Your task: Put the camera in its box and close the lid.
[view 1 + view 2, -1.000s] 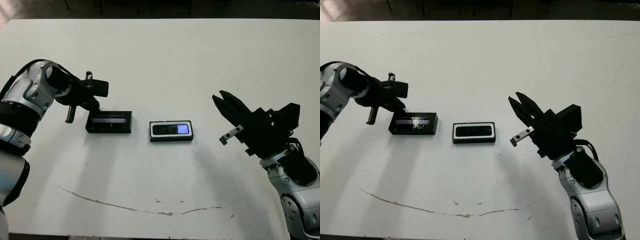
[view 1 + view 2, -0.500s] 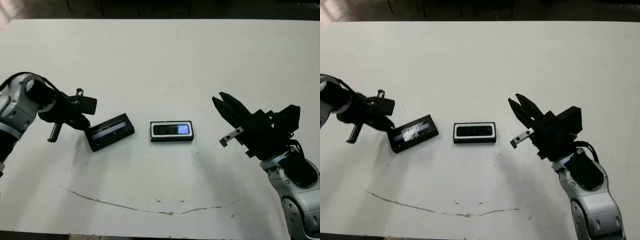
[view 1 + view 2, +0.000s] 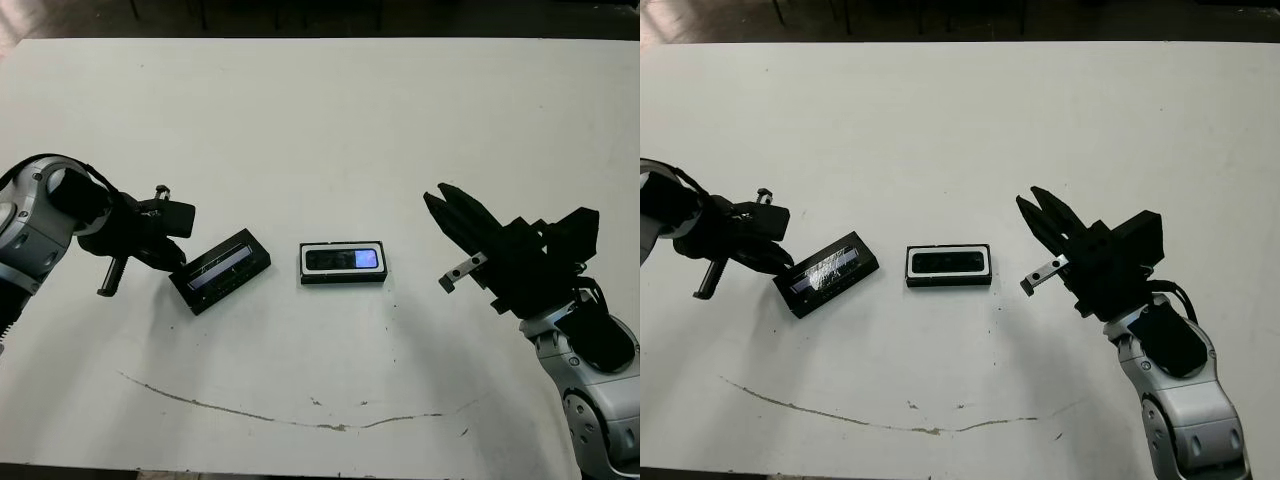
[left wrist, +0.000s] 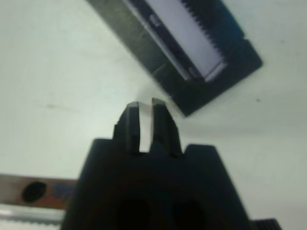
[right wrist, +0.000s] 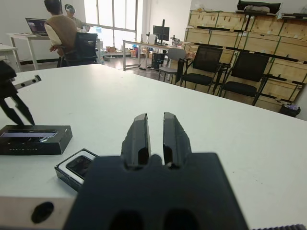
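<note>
The camera [image 3: 342, 259] lies in the white-lined box [image 3: 343, 276] at the table's middle, its small screen dark. To the left of the box lies the lid [image 3: 222, 271], flat and turned at an angle, window strip up. My left gripper [image 3: 172, 260] is shut with nothing in it, its tips at the lid's left end [image 4: 192, 48]. My right gripper [image 3: 436, 192] is shut and holds nothing. It hovers to the right of the box, a hand's width away. The right wrist view shows the lid [image 5: 33, 139] and the box [image 5: 79, 165] beyond its fingers [image 5: 139, 134].
A thin dark curved mark [image 3: 280, 415] runs across the white table near its front edge. Beyond the far table edge, the right wrist view shows a seated person [image 5: 60, 31], black chairs [image 5: 240, 72] and stacked crates.
The lid has turned from level to slanted, its left end pushed toward the front. My left gripper has moved left and toward the front with it. The right arm has not moved.
</note>
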